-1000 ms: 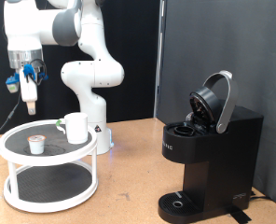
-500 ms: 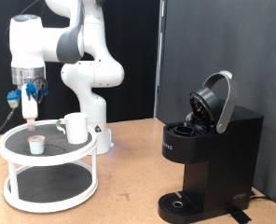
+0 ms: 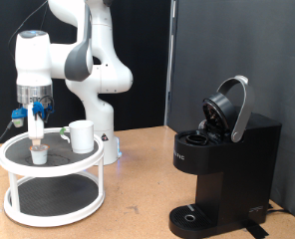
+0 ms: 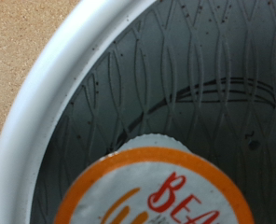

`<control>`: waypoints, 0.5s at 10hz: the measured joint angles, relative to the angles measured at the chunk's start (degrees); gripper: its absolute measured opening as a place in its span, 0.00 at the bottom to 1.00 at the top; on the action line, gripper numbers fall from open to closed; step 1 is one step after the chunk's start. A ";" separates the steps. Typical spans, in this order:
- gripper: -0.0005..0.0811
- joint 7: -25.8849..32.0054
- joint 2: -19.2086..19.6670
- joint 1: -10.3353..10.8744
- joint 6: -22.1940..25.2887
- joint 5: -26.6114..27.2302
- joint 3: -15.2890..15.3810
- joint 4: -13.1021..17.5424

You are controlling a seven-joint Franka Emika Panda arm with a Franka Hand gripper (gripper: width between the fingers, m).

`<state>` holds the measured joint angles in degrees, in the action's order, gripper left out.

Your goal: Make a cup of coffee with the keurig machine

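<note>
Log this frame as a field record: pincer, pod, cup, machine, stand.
pincer: directly above the coffee pod, close to it, holding nothing visible
coffee pod: on top tier of stand, orange-rimmed foil lid with red lettering
cup: white, on the same tier, to the pod's right in the exterior view
keurig machine: black, lid raised
stand: white, two tiers, mesh shelves

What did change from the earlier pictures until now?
The gripper came down over the white two-tier stand until just above the coffee pod; nothing was grasped or released. The cup stayed in place, and the keurig machine stayed open.
</note>
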<state>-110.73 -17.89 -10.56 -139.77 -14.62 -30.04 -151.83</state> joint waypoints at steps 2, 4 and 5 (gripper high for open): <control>0.91 -0.08 0.23 0.00 -1.56 -0.33 0.05 -1.11; 0.91 -0.36 0.25 0.00 -2.68 -0.53 0.09 -1.98; 0.91 -0.86 0.28 0.00 -2.92 -0.67 0.15 -2.18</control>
<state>-111.60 -17.61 -10.56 -142.69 -15.30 -29.88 -154.01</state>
